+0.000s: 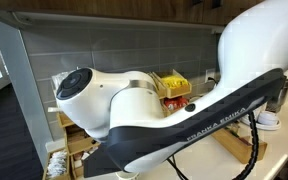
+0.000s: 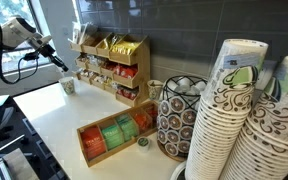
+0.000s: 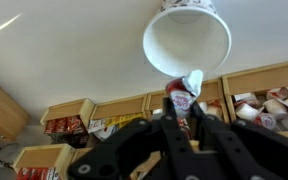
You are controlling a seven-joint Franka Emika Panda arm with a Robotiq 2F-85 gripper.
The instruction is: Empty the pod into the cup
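Our black gripper (image 3: pixel 187 104) pinched the small red-and-white pod (image 3: pixel 184 90) near the brown-patterned white round cup (image 3: pixel 187 40), apparently not yet emptied.

Cup (image 3: pixel 187 40): white with brown pattern, pale cream interior. Pod (image 3: pixel 183 92): red and white. Gripper (image 3: pixel 181 110): black. Arm (image 1: pixel 134 100): white, black band. Tabletop (image 2: pixel 54 115): white. Stacked paper cups (image 2: pixel 224 120): white with brown swirl pattern.
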